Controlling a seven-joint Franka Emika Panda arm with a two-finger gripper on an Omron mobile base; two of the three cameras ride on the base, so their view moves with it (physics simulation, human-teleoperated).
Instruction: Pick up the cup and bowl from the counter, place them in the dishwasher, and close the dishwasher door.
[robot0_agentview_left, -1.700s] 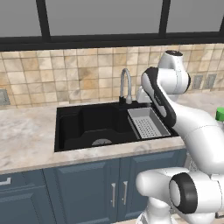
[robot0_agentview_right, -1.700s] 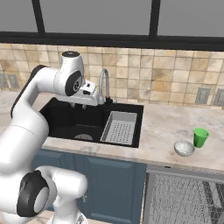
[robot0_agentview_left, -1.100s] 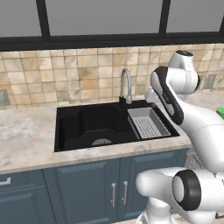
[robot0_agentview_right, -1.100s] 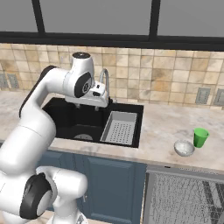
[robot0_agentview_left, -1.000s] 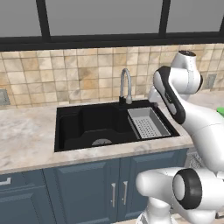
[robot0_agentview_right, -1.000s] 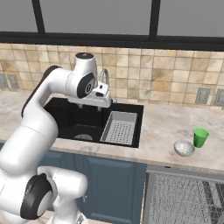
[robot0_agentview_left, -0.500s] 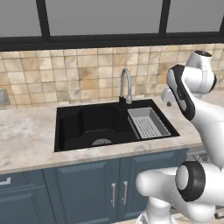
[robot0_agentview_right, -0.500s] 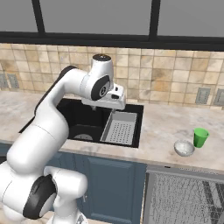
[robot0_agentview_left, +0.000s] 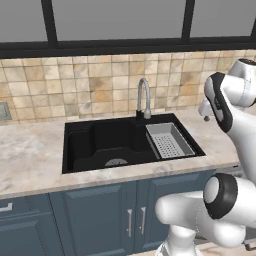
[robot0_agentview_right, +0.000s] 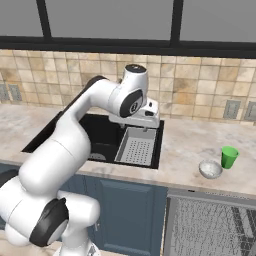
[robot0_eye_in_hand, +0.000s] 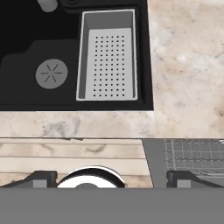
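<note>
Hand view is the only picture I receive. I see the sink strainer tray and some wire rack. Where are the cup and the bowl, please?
Observer: Both stand on the counter right of the sink; the green cup is beside the pale bowl, a little farther back.
Operator: Is the claw near them?
Observer: No. The claw hangs over the strainer tray, with bare counter between it and the bowl.
Operator: Is the dishwasher open?
Observer: Yes. Its wire rack shows below the counter edge, under the bowl.
</note>
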